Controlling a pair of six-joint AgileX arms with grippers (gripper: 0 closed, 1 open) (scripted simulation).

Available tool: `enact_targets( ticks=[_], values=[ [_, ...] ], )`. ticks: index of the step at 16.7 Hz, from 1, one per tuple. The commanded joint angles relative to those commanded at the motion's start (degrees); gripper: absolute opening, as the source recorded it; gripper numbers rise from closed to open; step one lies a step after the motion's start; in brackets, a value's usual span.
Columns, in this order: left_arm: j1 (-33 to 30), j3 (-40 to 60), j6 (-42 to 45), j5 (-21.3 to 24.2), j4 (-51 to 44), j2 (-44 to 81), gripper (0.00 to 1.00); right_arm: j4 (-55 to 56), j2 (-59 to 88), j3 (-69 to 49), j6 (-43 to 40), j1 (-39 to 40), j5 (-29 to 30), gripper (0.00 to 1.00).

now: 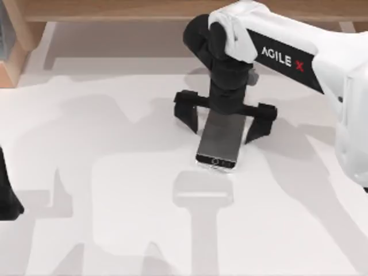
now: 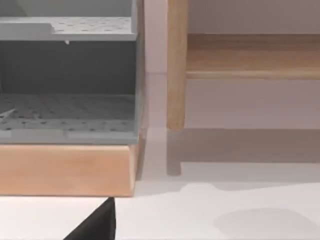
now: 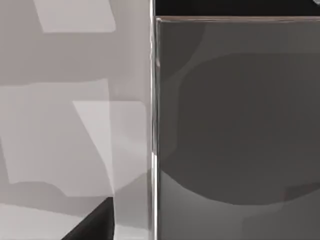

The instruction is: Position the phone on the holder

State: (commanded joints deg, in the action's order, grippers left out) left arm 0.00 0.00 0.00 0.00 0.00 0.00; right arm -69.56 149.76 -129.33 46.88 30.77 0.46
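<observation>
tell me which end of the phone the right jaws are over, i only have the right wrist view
observer: In the top view the right gripper is over the end of the phone opposite the home button.
operator: are they shut on it
observer: No, the jaws are open, spread wider than the phone, with one on each side of it.
operator: where's the other arm
observer: The left arm is parked at the table's left edge, far from the phone.

Phone (image 1: 220, 140): slim, grey screen, silver rim, home button toward front, mid-table, slightly angled
</observation>
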Motion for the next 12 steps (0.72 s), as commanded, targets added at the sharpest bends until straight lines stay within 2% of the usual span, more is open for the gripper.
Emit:
enact_targets(
  ticks=[5, 12],
  values=[
    [0.0, 0.0, 0.0, 0.0, 0.0, 0.0, 1.0, 1.3, 0.0, 1.3, 0.0, 0.0, 0.0, 1.0],
    [0.0, 0.0, 0.0, 0.0, 0.0, 0.0, 1.0, 1.3, 0.0, 1.3, 0.0, 0.0, 0.0, 0.47]
  ],
)
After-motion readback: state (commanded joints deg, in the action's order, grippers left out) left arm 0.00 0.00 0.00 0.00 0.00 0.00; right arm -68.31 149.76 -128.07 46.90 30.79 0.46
